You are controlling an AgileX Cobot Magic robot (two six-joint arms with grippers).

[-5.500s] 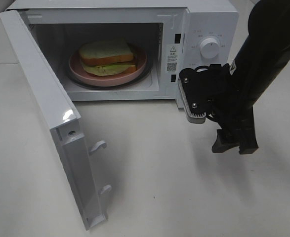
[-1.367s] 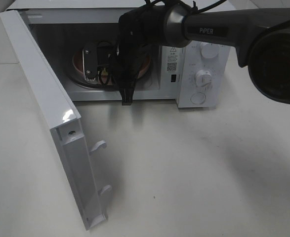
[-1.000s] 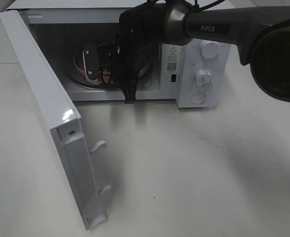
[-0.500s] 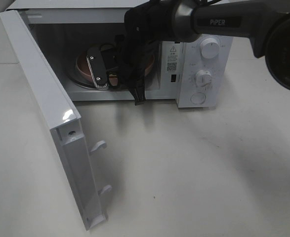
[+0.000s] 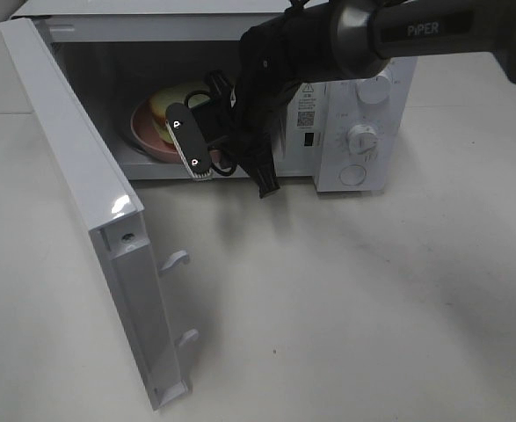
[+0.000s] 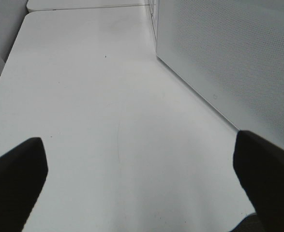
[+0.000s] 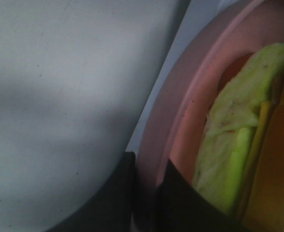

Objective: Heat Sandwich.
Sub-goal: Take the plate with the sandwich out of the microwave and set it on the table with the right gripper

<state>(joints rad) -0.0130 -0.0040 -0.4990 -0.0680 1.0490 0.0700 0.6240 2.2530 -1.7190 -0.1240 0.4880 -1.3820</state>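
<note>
Nearest on the table (image 5: 345, 308), the microwave's open door (image 5: 90, 211) is seen swung leftward, behind which the right hand (image 7: 146, 193) is clenched on the pink plate (image 7: 180, 116) rim, the sandwich (image 5: 171, 99) still on the plate inside the microwave (image 5: 354, 132), while the left hand (image 6: 142, 179) is held released over bare table.

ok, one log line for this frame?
right gripper: shut on plate rim | sandwich: on plate in microwave | door: open | left gripper: open, idle

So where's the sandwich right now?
In the exterior high view, the sandwich sits on the pink plate inside the open microwave, partly hidden behind the right gripper.
</note>
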